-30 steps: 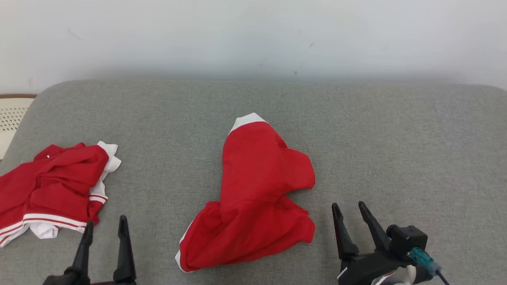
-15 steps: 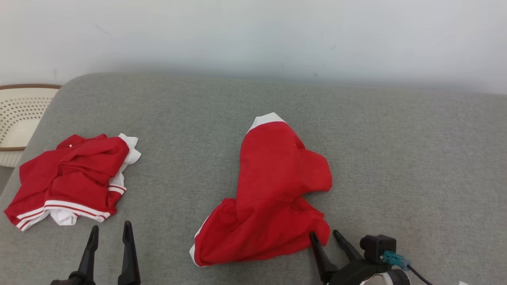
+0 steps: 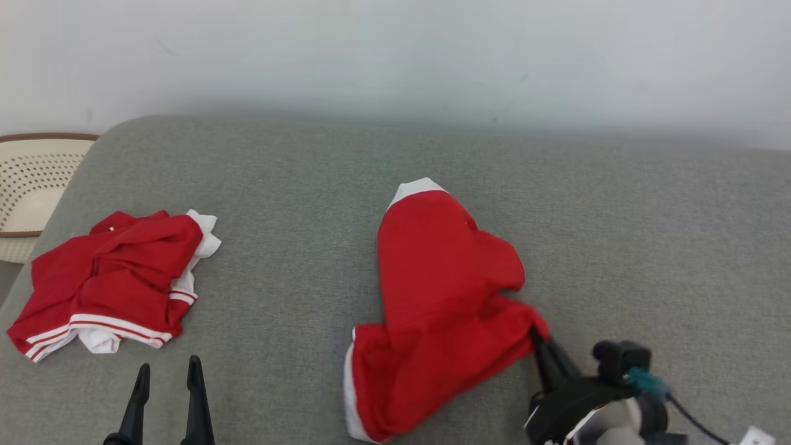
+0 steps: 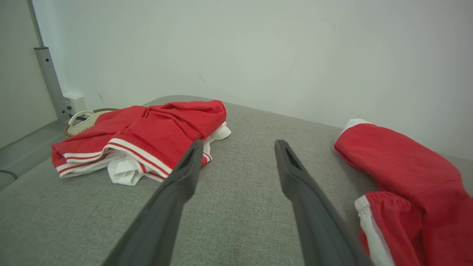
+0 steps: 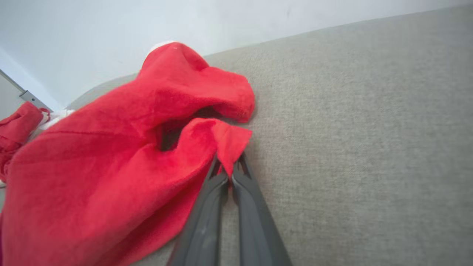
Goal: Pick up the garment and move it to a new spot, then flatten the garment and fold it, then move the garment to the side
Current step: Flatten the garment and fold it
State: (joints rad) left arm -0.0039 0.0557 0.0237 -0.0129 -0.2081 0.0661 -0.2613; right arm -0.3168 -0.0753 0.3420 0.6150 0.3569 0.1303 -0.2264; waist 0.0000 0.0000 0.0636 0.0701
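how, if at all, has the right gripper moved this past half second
Yes: the right gripper moved right, away from the cream perforated basket.

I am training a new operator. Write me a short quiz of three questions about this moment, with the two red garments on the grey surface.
1. True or false: the left claw is shut on the striped red garment.
2. The right claw is shut on: A) the striped red garment; B) a corner of the plain red garment; C) nothing.
3. Fill in: past the left end of the grey cushion stands a pale perforated ____.

Key
1. False: it is open and apart from that garment.
2. B.
3. basket.
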